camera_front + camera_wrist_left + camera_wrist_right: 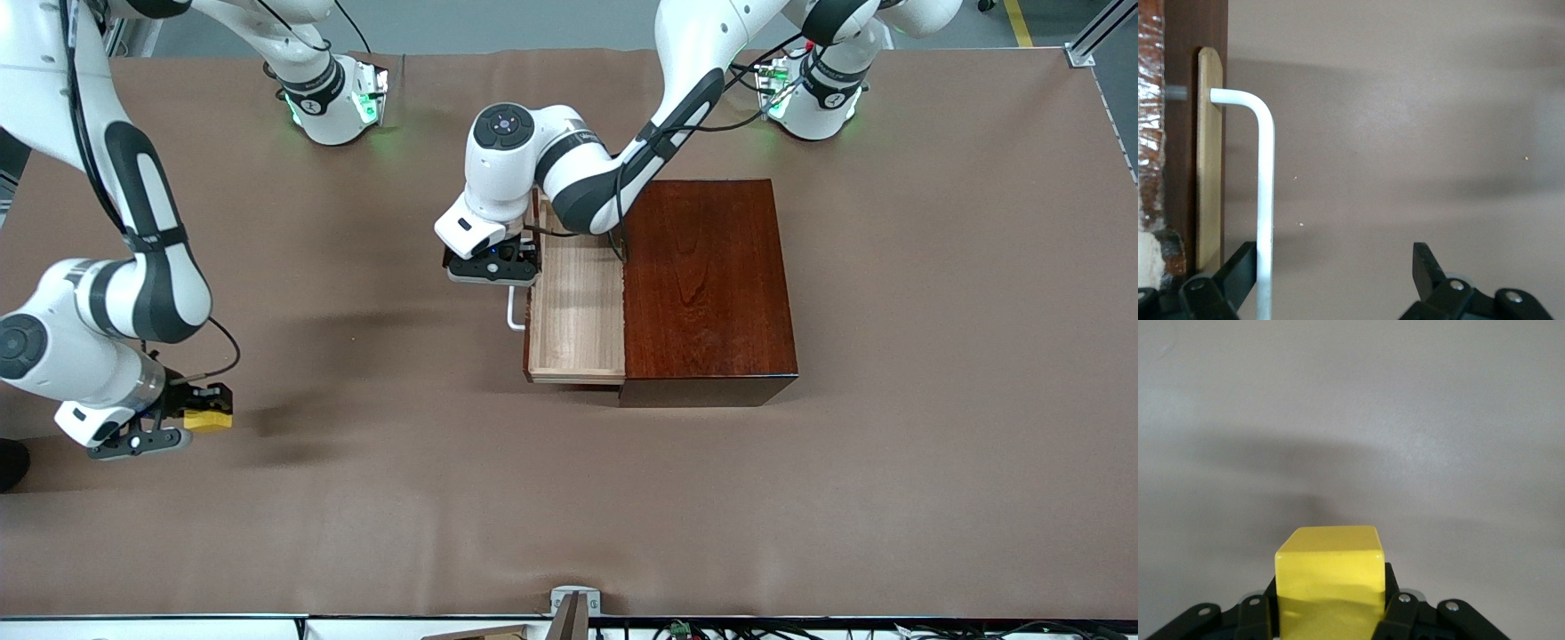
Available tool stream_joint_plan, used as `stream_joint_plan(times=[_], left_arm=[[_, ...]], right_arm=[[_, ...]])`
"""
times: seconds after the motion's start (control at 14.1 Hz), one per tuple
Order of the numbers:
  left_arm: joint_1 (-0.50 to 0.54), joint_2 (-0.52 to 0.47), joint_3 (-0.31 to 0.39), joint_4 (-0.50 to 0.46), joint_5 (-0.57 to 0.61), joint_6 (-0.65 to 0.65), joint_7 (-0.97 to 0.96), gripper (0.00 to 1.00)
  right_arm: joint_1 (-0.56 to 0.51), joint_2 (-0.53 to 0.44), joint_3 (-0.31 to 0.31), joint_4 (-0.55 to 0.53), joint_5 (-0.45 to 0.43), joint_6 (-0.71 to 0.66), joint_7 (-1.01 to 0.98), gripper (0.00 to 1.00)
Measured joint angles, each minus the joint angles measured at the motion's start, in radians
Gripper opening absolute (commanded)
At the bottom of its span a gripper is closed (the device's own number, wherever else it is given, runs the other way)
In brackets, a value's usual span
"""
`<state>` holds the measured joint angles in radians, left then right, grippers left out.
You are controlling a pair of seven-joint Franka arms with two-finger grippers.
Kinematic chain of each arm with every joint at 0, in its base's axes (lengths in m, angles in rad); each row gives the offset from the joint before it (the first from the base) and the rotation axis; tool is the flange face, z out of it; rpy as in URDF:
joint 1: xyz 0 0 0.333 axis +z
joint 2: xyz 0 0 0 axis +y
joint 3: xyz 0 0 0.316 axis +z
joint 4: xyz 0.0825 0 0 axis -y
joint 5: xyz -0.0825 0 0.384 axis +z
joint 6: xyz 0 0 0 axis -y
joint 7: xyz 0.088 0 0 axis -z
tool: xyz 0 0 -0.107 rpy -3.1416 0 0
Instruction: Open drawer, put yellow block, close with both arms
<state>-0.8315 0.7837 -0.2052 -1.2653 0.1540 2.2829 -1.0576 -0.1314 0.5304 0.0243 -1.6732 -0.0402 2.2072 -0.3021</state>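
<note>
The drawer (578,307) stands pulled out of the dark reddish-brown box (707,284), and its light-wood tray holds nothing. My left gripper (493,267) (1335,280) is open at the drawer's white handle (514,313) (1265,193); the bar runs just inside one of its fingers (1238,273). The yellow block (209,416) (1329,567) sits between the jaws of my right gripper (197,411) (1329,603), which is shut on it. That gripper is low over the table at the right arm's end, well apart from the drawer. Whether the block touches the cloth, I cannot tell.
Brown cloth (569,498) covers the table. The box sits mid-table toward the left arm's end, its drawer opening toward the right arm's end. A metal bracket (573,600) sits at the table edge nearest the front camera.
</note>
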Motion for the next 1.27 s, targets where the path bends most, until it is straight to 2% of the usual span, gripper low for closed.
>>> stream_joint_plan(times=[0.42,0.64,0.85,0.99,1.13,1.27], left_arm=[[-0.001,-0.014,-0.007,0.048,-0.046,-0.084,-0.04,1.0],[-0.001,-0.075,0.005,0.068,-0.047,-0.208,-0.063,1.0],[0.022,-0.183,0.051,0.084,-0.047,-0.413,-0.062,1.0],[0.083,-0.27,0.062,0.084,-0.047,-0.551,0.005,1.0],[0.179,-0.355,0.064,0.077,-0.047,-0.687,0.182,1.0],[0.288,-0.425,0.063,0.065,-0.071,-0.788,0.33,1.0]], right_arm=[[0.02,-0.059,0.013,0.001,0.0,-0.101,-0.176,0.0],[0.063,-0.097,0.018,0.001,-0.001,-0.127,-0.334,0.0],[0.091,-0.117,0.028,0.001,0.0,-0.129,-0.52,0.0],[0.097,-0.129,0.047,0.001,0.0,-0.13,-0.621,0.0],[0.098,-0.142,0.074,0.001,0.015,-0.133,-0.714,0.0],[0.1,-0.147,0.11,0.001,0.087,-0.137,-0.812,0.0]])
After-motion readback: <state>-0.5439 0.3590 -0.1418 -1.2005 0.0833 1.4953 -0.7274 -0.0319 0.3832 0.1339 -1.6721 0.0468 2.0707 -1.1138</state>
